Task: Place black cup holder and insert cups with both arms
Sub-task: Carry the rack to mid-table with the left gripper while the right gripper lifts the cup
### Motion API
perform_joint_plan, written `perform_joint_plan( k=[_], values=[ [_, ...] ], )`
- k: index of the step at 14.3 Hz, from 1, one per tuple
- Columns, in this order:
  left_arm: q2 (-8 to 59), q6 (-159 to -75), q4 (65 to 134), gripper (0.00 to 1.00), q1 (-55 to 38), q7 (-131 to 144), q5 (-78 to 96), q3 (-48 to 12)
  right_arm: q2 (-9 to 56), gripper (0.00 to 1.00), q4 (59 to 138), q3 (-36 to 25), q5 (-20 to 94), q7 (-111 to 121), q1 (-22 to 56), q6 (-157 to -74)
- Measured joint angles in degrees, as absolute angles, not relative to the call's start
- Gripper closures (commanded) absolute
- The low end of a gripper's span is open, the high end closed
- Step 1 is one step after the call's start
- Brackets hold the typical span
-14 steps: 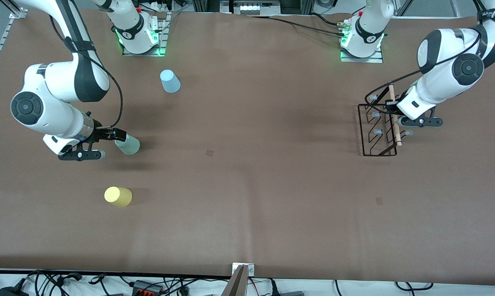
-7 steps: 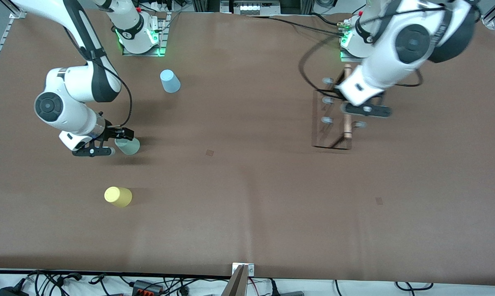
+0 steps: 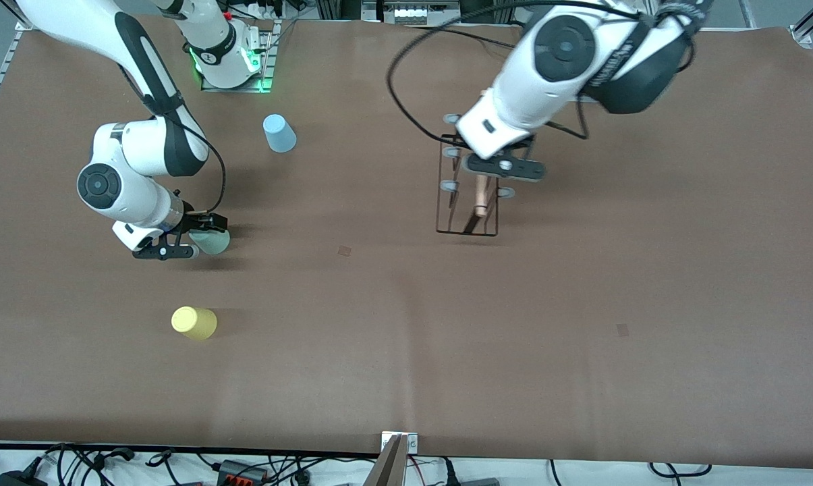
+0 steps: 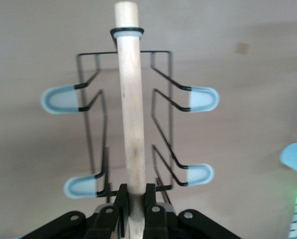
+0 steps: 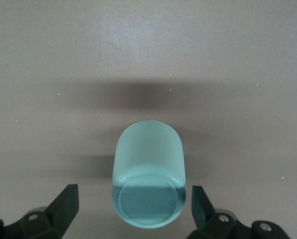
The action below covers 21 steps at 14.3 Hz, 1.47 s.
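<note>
Black wire and a pale wooden rod make up the holder [image 3: 468,196], and we see it hanging in the air under the left gripper [image 3: 482,177], over the middle of the table [image 3: 406,324]. In the left wrist view the fingers [image 4: 121,206] are clamped on the rod [image 4: 131,114] near its middle, and the pegs with grey-blue tips [image 4: 203,98] stick out on both sides of it.

We find the right gripper [image 3: 200,233] low at the mint cup [image 3: 210,241], toward the right arm's end of the table. In the right wrist view its fingers [image 5: 66,203] stand apart on either side of the cup [image 5: 148,172], not touching it. The cup stands upside down.

From this gripper, the yellow cup [image 3: 193,322] is nearer to the front camera, and the blue cup [image 3: 279,133] is farther from it; both are well apart from the gripper.
</note>
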<state>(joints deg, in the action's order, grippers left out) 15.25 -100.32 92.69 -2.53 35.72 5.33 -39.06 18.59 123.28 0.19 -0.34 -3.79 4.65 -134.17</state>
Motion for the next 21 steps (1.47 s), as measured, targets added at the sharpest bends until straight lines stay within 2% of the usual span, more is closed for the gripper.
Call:
perform_joint_plan(
  k=[4, 5, 9, 11, 15, 18, 20, 21],
  values=[
    [20.64, -105.93, 91.68, 1.0, -9.44, 44.29, 1.1, -39.06, 19.94, 0.0, 123.26, 0.06, -0.34, -3.8, 4.6, -135.71],
    [22.33, -106.98, 91.59, 1.0, -10.53, 46.14, -0.27, -39.05, 19.98, 0.11, 123.26, -0.01, -0.34, -3.8, 4.58, -135.74],
    [28.41, -111.04, 89.75, 1.0, -12.47, 50.24, -2.37, -38.85, 19.93, 0.65, 123.22, -0.1, -0.34, -3.84, 4.34, -135.54],
    [30.35, -112.31, 89.04, 1.0, -13.37, 51.73, -4.1, -38.7, 19.81, 0.79, 123.18, -0.13, -0.34, -3.86, 4.21, -135.37],
    [33.17, -113.11, 88.49, 1.0, -14.55, 53.51, -6.7, -38.52, 19.56, 0.81, 121.88, -0.12, -0.34, -3.85, 4.17, -134.5],
    [34.56, -115.14, 88.42, 1.0, -14.68, 53.94, -6.74, -38.39, 18.46, 0.81, 114.46, 0.0, -0.33, -3.83, 4.25, -123.21],
    [35.24, -115.56, 88.36, 0.92, -14.88, 53.96, -6.74, -38.37, 17.81, 0.81, 107.45, 0.21, -0.31, -3.84, 4.55, -114.37],
    [35.43, -115.62, 88.3, 0.84, -15.06, 53.99, -6.75, -38.36, 17.55, 0.81, 104.93, 0.32, -0.29, -3.84, 4.84, -111.92]
  ],
)
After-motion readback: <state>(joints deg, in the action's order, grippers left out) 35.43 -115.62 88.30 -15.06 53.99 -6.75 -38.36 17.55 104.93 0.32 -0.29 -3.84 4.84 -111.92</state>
